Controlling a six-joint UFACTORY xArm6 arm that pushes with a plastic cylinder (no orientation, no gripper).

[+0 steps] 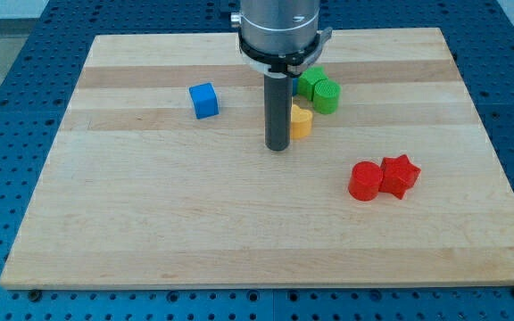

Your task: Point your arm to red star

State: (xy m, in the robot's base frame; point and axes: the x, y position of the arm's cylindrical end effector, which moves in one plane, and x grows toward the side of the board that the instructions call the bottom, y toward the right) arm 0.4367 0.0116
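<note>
So my tip (pixel 278 148) sits on the wooden board (pixel 150 232) a bit above the middle, just left of a yellow block (pixel 302 120). The rod covers that block's left side, so I can't make out its shape or tell if they're touching. No gripper on this arm, just the bare rod, holding nothing. The red star (pixel 400 175) is well off toward the view's lower right, touching a red cylinder (pixel 365 181) on its left. Behind the yellow one are two green blocks (pixel 318 88) pressed together, partly hidden by the arm housing. A blue cube (pixel 203 100) sits alone on the left.
</note>
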